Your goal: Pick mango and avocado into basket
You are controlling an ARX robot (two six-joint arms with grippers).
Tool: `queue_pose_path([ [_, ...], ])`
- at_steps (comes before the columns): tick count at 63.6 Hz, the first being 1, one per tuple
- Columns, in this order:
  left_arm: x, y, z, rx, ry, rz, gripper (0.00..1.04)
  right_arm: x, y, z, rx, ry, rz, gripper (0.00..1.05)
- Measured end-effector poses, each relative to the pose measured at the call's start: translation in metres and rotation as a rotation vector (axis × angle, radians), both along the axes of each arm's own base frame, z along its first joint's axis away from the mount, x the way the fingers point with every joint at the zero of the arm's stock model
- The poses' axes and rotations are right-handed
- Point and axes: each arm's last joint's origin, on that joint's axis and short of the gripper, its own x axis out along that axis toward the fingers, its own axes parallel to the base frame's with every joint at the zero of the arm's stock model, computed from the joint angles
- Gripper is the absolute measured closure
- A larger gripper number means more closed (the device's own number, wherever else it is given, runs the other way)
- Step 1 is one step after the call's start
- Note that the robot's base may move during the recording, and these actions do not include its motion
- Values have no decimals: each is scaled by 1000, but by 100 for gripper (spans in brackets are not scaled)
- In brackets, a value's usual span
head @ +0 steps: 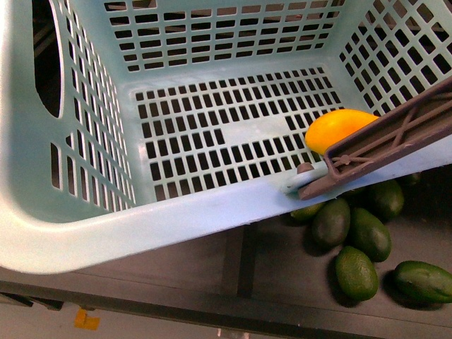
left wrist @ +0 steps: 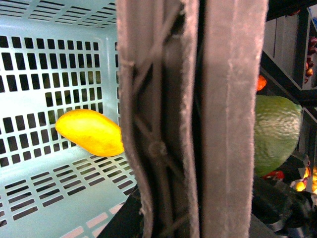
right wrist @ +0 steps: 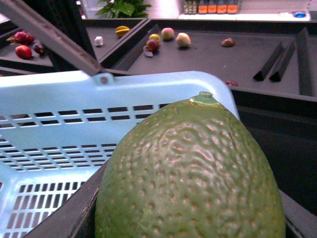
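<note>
The teal basket (head: 85, 233) fills the front view, tilted, with its brown handle (head: 395, 138) at the right. The yellow mango (head: 337, 128) lies inside on the basket floor near the right wall; it also shows in the left wrist view (left wrist: 89, 132). My left gripper is shut on the basket's brown handle (left wrist: 198, 119); its fingers are hidden behind it. My right gripper is shut on the avocado (right wrist: 190, 173), which fills the right wrist view beside the basket rim (right wrist: 124, 89). The same avocado shows in the left wrist view (left wrist: 275, 131). Neither gripper shows in the front view.
Several loose avocados (head: 357, 236) lie on the dark shelf below the basket's right corner. In the right wrist view, dark display trays with scattered fruit (right wrist: 168, 34) and black dividers (right wrist: 277, 64) stand beyond the basket.
</note>
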Motion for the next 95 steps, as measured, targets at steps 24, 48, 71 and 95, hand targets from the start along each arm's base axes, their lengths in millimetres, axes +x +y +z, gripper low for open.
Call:
queue_pose_path([
  [24, 0, 0, 0, 2, -2, 2, 90, 5, 20, -10, 17, 49, -26, 8],
  [48, 0, 0, 0, 3, -2, 7, 90, -74, -16, 7, 20, -113, -290, 29],
  [71, 0, 0, 0, 0, 1, 0, 90, -128, -42, -46, -43, -151, -300, 103],
  [95, 0, 0, 0, 1, 0, 3, 90, -148, -43, -68, -42, -151, -306, 103],
])
